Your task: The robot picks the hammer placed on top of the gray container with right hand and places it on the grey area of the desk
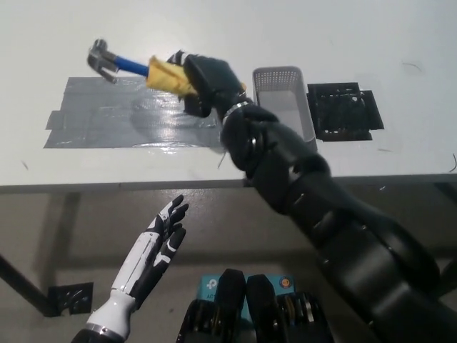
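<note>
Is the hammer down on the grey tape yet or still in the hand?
Not down: the hammer is in the air, held by its yellow grip in the right hand, over the grey area.

One hammer point(132, 69), one gray container point(285, 96) (mesh-walled), one grey taped area point(121, 114), one black tape patch.

The hammer point(132, 68) has a dull metal head, a smooth blue shaft and a matt yellow grip, held in the matt black right hand point(207, 82). Beneath it the tape patch point(121, 114) looks glossy and wrinkled on the smooth white desk point(228, 28). Right of the patch, the container point(282, 89) looks like perforated grey plastic.
</note>
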